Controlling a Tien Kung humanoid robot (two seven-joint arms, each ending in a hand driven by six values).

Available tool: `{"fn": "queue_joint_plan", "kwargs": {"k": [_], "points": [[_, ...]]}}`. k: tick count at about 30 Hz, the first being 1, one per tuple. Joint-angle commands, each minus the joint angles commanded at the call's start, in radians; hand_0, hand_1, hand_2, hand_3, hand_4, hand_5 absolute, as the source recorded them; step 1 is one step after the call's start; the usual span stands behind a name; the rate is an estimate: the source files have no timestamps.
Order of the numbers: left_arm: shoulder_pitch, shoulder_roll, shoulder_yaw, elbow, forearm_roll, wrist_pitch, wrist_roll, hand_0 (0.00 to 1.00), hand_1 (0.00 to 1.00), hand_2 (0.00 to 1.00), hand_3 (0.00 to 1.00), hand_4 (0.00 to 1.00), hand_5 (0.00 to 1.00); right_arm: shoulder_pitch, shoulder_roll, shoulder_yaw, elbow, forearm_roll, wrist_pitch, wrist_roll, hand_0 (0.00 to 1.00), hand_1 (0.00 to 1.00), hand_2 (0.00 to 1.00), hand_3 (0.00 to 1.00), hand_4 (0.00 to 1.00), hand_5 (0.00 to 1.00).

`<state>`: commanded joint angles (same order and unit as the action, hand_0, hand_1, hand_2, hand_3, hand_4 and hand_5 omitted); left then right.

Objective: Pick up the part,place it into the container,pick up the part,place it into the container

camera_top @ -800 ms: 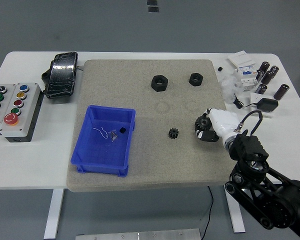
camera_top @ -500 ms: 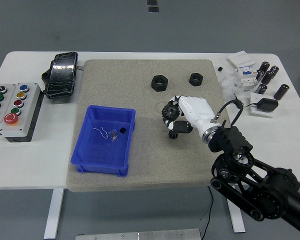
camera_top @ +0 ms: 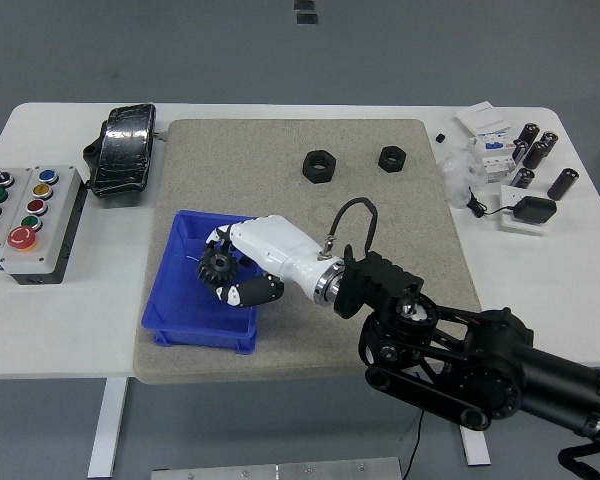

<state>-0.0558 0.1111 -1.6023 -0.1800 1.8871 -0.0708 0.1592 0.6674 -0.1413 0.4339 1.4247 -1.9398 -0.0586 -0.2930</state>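
Right hand [camera_top: 238,272] gripping gear [camera_top: 217,267], above blue bin [camera_top: 180,322]

The hand [camera_top: 242,268] is white with black fingertips and grips a black gear [camera_top: 218,267] over a blue bin [camera_top: 195,322]. Two black nuts [camera_top: 319,165] lie far on the beige mat [camera_top: 380,215].

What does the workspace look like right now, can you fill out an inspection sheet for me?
Surface: white table with a grey mat.
Job's things: black gear held over the blue bin; two black nuts on the mat.
Clutter: button box, black pouch, small parts at the far right.
Grippers: right hand shut on the gear; left hand nothing seen.
Cables: wrist cable; a black lead.
Surroundings: grey floor.
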Motion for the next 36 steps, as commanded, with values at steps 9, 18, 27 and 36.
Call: {"fn": "queue_joint_plan", "kwargs": {"k": [9,18,27,36], "points": [[-0.001,-0.001,-0.001,0.000,0.003,-0.001,0.002,0.662,0.572,0.576,0.626,0.705,0.404,0.020,-0.001,0.007,-0.008,-0.106,0.052,-0.044,0.666,0.718,0.707,0.679,0.521,0.167],[-0.002,0.000,-0.008,0.000,0.011,-0.002,0.002,0.662,0.572,0.576,0.627,0.705,0.403,0.023,0.006,-0.007,-0.014,-0.156,0.062,-0.056,0.760,0.830,0.838,0.825,0.755,0.283],[0.000,0.001,-0.023,0.000,0.026,-0.003,0.006,0.662,0.572,0.576,0.627,0.705,0.404,-0.007,0.012,0.045,0.001,-0.071,0.016,-0.027,0.759,0.846,0.862,0.873,0.820,0.290],[0.003,-0.001,-0.028,0.000,0.026,-0.001,0.005,0.662,0.572,0.576,0.627,0.705,0.403,-0.102,-0.053,0.221,0.005,-0.158,0.012,-0.118,0.677,0.783,0.821,0.833,0.812,0.277]]}}
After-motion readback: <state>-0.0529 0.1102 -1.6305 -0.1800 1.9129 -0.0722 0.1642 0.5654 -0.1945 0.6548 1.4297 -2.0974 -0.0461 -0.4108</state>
